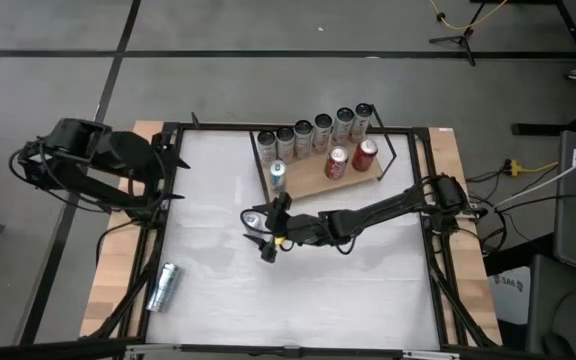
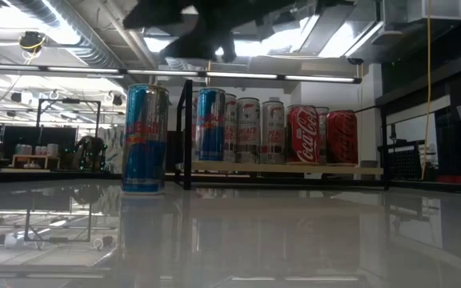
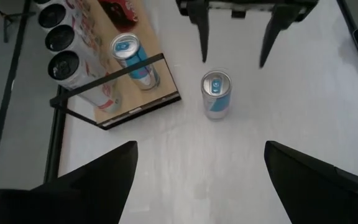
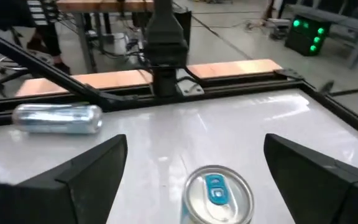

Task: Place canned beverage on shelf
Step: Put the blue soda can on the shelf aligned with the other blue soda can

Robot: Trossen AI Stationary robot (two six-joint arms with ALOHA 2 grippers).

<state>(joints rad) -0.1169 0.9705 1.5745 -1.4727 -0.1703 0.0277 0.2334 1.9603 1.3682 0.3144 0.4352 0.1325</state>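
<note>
Blue can (image 1: 253, 219) stands upright on white table (image 1: 348, 290), long axis vertical, tab end up, just off the shelf (image 1: 313, 178) corner. Right gripper (image 1: 264, 236) sits over/beside it w/ jaws spread wide, can below the fingers but no contact visible; right wrist view shows can top (image 4: 217, 193) centred in the gap. Left gripper is back by the table's left edge per high view; its jaws also spread, nothing betw. them. Low view shows can label (image 2: 145, 138) + shelf cans side-on. High view shows silver can (image 1: 162, 287) lying flat, long axis roughly along the table's left edge; another blue can (image 1: 278, 175) upright on shelf.
</note>
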